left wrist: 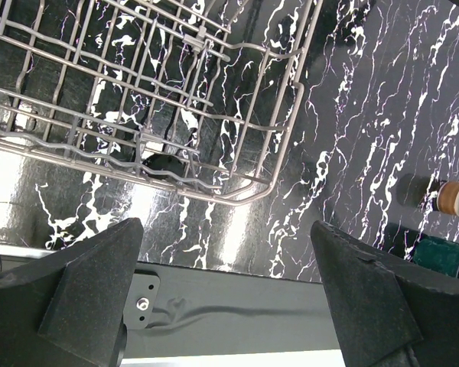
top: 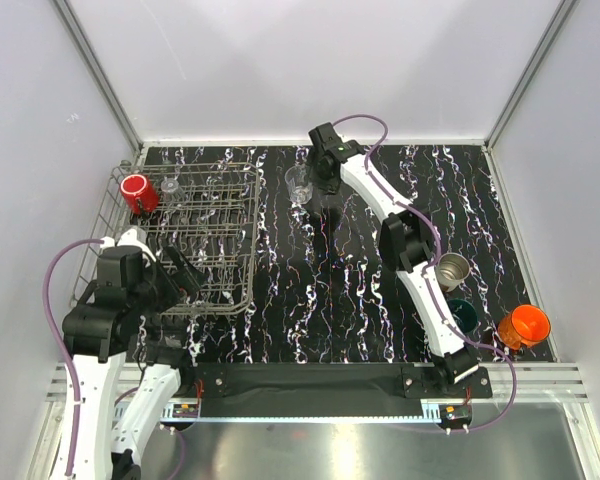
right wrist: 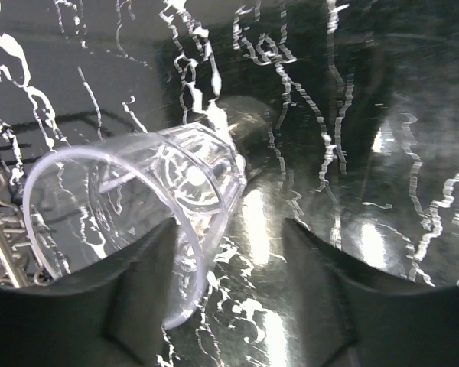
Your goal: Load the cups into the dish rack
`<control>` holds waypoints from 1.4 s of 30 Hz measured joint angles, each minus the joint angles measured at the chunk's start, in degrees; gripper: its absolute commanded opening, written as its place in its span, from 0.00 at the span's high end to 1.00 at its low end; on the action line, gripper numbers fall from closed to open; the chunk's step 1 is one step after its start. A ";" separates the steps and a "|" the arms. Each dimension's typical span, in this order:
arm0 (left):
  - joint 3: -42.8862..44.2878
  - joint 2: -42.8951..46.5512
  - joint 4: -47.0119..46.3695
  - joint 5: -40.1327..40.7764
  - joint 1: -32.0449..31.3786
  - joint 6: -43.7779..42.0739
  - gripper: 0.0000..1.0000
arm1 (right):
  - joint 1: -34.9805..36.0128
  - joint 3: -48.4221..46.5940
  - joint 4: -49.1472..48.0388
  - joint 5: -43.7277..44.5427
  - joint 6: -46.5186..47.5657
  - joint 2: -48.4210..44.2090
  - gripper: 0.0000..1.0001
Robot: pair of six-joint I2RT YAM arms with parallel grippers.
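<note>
Black white-veined tabletop (top: pixel 310 290), boxed in.
White walls (top: pixel 310 60) are set on three sides; a black strip (top: pixel 310 378) and metal rail (top: pixel 540 380) are fixed along the near edge.

The left arm (top: pixel 90 330) rises from its base at the near left corner and folds back on itself, elbow high, forearm reaching forward, the hand turned to the right. Its left hand (left wrist: pixel 226 229) points out and downward with the jaws spread as wide as they go, the two dark fingers (left wrist: pixel 84 294) set at opposite edges of the wrist view.

The right arm (top: pixel 420 280) stretches from the near right base in a long diagonal to the far middle, wrist bent downward. The right hand (right wrist: pixel 229 229) hangs low over the bench, jaws partly drawn in, a gap between them.
</note>
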State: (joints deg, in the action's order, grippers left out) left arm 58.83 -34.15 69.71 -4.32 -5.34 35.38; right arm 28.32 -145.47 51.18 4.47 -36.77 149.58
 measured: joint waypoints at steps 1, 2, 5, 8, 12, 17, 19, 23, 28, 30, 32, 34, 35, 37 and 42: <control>0.00 -0.04 0.00 -0.07 0.00 -0.13 0.01 | 0.09 0.00 -0.33 -0.48 -0.17 0.26 0.42; 0.00 -0.07 0.00 -0.13 0.00 -0.28 0.01 | 0.13 0.00 -0.66 -0.94 -0.39 0.44 0.47; 0.00 -0.11 -0.02 -0.76 0.00 -0.72 0.01 | 0.13 0.00 -0.94 -1.84 -0.59 0.61 0.70; 0.00 -0.28 -0.04 -1.60 0.00 -1.09 0.01 | 0.13 0.02 -1.09 -2.40 -0.76 0.61 0.92; 0.00 -1.25 -0.24 -2.47 0.00 -1.62 0.01 | 0.13 0.02 -1.18 -3.56 -0.46 0.61 1.00; 0.57 -2.25 -1.73 -4.98 0.00 -2.73 0.01 | -0.09 1.66 -0.28 -5.18 0.37 -0.96 1.00; 1.07 -2.51 -3.41 -7.41 0.00 -3.02 0.01 | -0.37 5.38 -0.66 -7.39 0.74 -4.26 1.00; 1.60 -2.71 -9.33 -14.78 0.00 -2.75 0.01 | -1.40 16.46 -1.73 -14.86 0.94 -15.87 0.99; 0.57 -2.62 -24.02 -27.08 0.00 2.23 0.01 | -2.64 32.13 -8.31 -30.29 -0.50 -34.84 0.97; -1.38 -2.38 -32.13 -31.65 0.00 5.90 0.01 | -2.71 40.26 -13.51 -37.92 -3.02 -43.12 0.98; -4.31 -2.05 -41.48 -35.54 0.00 10.14 0.01 | -2.54 49.29 -19.56 -44.78 -6.56 -51.10 0.98; -6.25 -2.01 -48.70 -38.21 -0.02 13.77 0.01 | -2.40 55.78 -23.85 -49.64 -9.70 -56.74 0.97; -6.95 -2.01 -52.06 -39.28 -0.07 15.34 0.01 | -2.36 58.36 -25.49 -52.13 -11.32 -59.25 0.98; -7.69 -2.16 -57.70 -40.74 -0.46 17.90 0.01 | -2.34 62.47 -29.18 -55.80 -14.69 -63.30 0.98; -7.96 -4.52 -72.57 -43.17 -4.11 23.26 0.01 | -2.34 68.11 -35.17 -60.70 -21.49 -71.52 0.99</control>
State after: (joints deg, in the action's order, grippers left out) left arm 50.87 -38.68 -2.85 -47.48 -9.45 58.63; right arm 25.98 -77.36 16.01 -56.23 -58.26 78.06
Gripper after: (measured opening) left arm 0.988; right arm 0.172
